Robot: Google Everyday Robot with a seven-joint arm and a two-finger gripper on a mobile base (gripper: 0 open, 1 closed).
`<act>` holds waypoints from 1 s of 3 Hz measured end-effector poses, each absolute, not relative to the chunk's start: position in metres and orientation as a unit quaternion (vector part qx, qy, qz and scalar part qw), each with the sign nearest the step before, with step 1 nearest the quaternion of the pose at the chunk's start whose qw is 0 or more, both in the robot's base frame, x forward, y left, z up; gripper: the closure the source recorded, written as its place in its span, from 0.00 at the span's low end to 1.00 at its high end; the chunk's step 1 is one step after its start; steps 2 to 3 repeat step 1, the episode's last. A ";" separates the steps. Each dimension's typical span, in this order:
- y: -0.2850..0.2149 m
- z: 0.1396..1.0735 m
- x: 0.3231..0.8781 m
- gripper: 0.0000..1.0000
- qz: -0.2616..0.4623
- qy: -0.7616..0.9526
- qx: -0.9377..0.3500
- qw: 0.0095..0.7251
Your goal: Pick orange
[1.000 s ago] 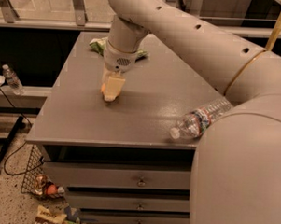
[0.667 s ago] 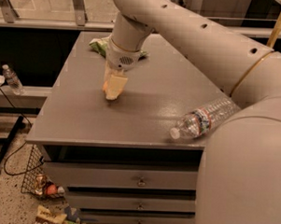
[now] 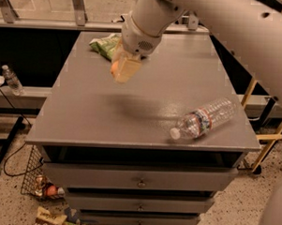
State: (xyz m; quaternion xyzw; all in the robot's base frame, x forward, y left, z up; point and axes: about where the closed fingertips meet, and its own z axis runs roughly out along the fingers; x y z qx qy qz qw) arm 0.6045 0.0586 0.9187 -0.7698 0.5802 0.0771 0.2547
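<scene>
The orange [image 3: 115,68] is a small round fruit, showing as an orange patch between the pale fingers [image 3: 129,69] of my gripper [image 3: 123,72]. The gripper is shut on it and holds it a little above the grey table top [image 3: 84,112], over the table's left-middle part. Its shadow lies on the table below and to the right. Most of the orange is hidden by the fingers. The big white arm reaches in from the upper right.
A green snack bag [image 3: 103,43] lies at the table's far left, just behind the gripper. A clear water bottle [image 3: 204,119] lies on its side near the front right edge. Drawers sit below the table top. A wire basket [image 3: 37,178] with clutter stands on the floor at the lower left.
The gripper has risen off the table top with the orange in it, and its shadow now lies apart from it. The camera view has not shifted.
</scene>
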 end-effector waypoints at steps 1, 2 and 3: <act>0.056 0.920 0.605 1.00 0.075 0.581 -0.768 0.258; 0.056 0.920 0.605 1.00 0.075 0.581 -0.768 0.258; 0.056 0.920 0.605 1.00 0.075 0.581 -0.768 0.258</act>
